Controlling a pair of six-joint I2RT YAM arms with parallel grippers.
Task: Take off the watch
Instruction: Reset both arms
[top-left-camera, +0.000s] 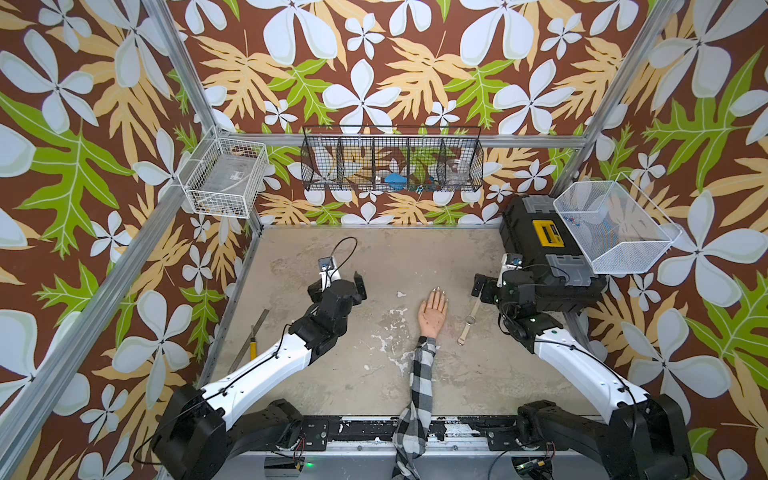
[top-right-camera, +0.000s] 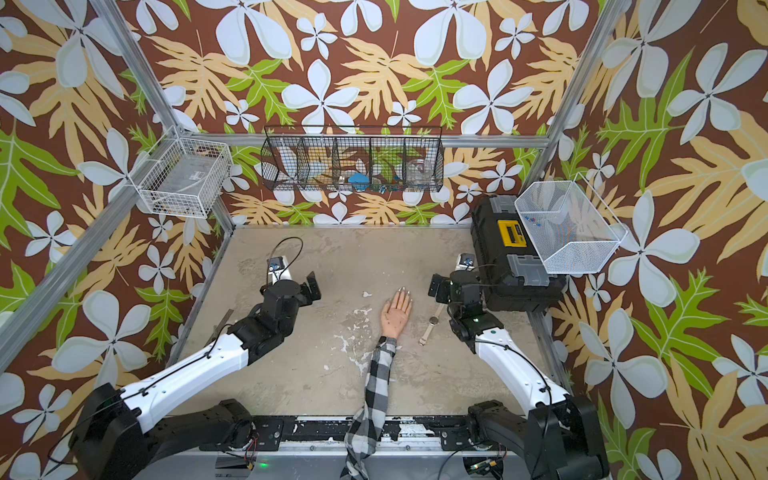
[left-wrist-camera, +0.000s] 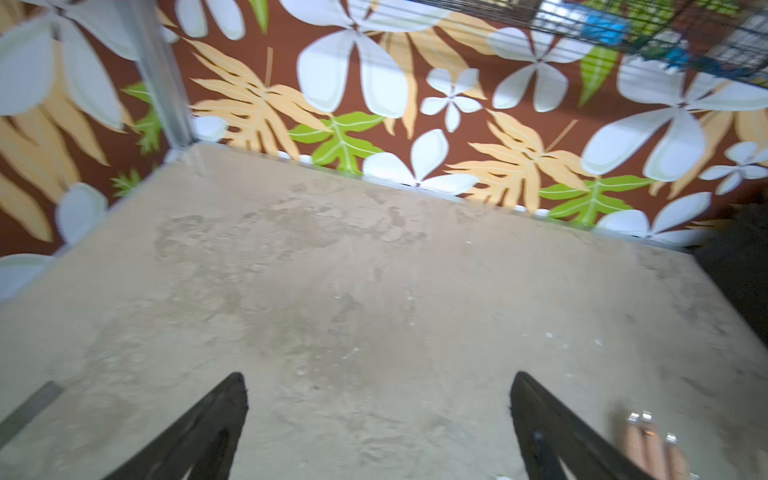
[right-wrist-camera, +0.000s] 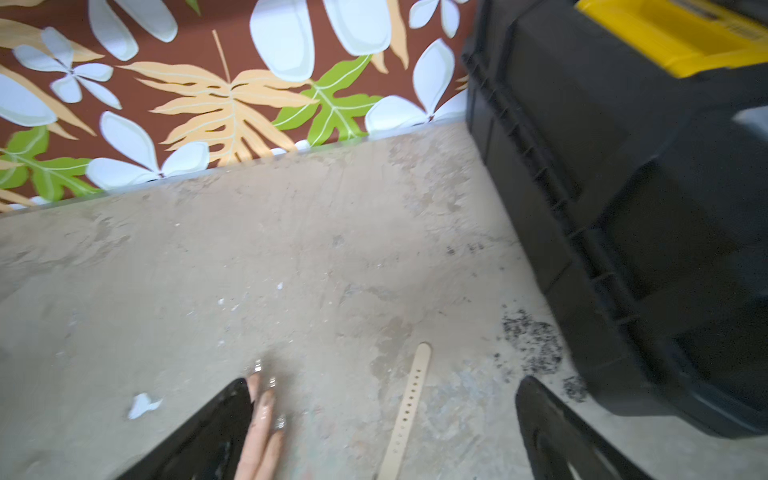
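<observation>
Black-and-white checked fabric sleeve (top-left-camera: 419, 386) runs up from the near edge across the mottled beige table (top-left-camera: 353, 374). It ends in a flesh-toned plastic mannequin hand (top-left-camera: 433, 309) lying palm up, its shiny silver nails (top-left-camera: 437, 289) toward the far wall.

On its left, the white-and-black left arm (top-left-camera: 266, 361) reaches in from the near corner, its wrist raised over bare table. The left gripper (left-wrist-camera: 379, 380) has its black fingers spread wide, with nothing between them. The right arm (top-left-camera: 577, 365) reaches in from the near right corner, its gripper beside a black plastic toolbox with a yellow handle (top-left-camera: 536, 237). The right gripper (right-wrist-camera: 384, 382) is spread just as wide and empty, hovering above the table.

Off the wrist, the small wristwatch (top-left-camera: 469, 320) lies flat on the table and stretched almost straight. It sits just beside the mannequin hand without touching it, between that hand and the right arm. Its face is round and silvery-grey. Its thin, matte, pale beige strap (right-wrist-camera: 409, 407) is punched with a row of small holes, and its rounded tip points toward the far wall. A flat grey metal ruler (top-left-camera: 249, 340) rests at the table's left edge, well apart.
</observation>
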